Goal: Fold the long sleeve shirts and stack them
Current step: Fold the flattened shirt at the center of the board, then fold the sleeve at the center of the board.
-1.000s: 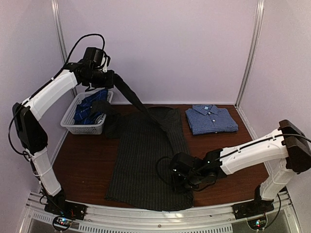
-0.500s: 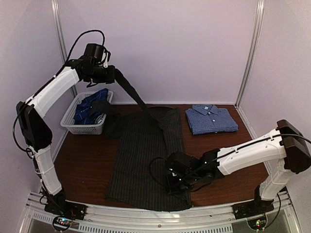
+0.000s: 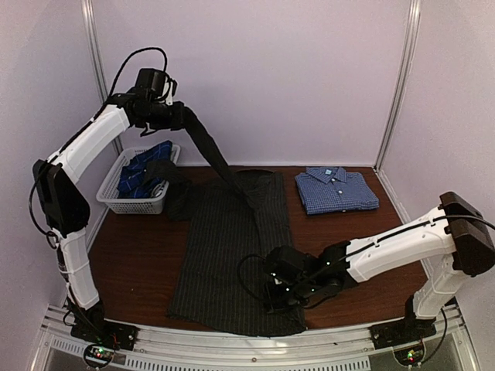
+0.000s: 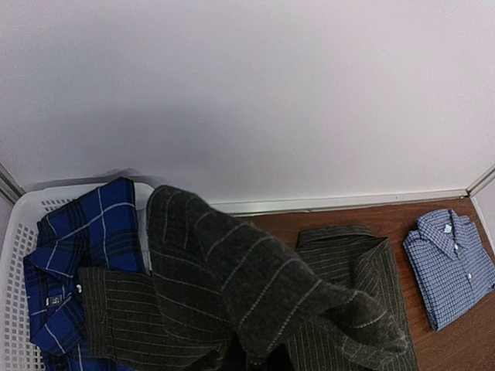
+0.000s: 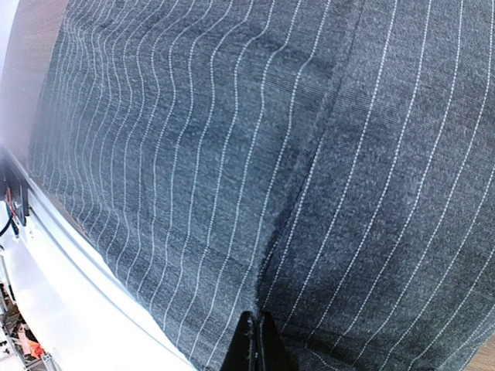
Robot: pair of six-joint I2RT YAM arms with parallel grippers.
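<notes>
The charcoal pinstripe shirt [image 3: 224, 247] lies spread on the table. My left gripper [image 3: 179, 117] is high at the back left, shut on the shirt's sleeve [image 3: 213, 154], which hangs taut down to the shirt body; the sleeve fills the lower middle of the left wrist view [image 4: 247, 286]. My right gripper [image 3: 280, 297] is low at the shirt's near right hem, its jaws shut on the cloth [image 5: 259, 340]. The blue-and-white check shirt [image 3: 336, 189] lies folded at the back right. The navy plaid shirt [image 3: 143, 174] sits in the basket.
The white mesh basket [image 3: 133, 202] stands at the back left with the other pinstripe sleeve draped over its rim [image 4: 116, 309]. The table's front rail [image 3: 232, 352] runs just below the shirt's hem. Walls close in the back and sides.
My left gripper has raised the sleeve slightly higher and back. My right gripper has slid a little left and nearer along the hem.
</notes>
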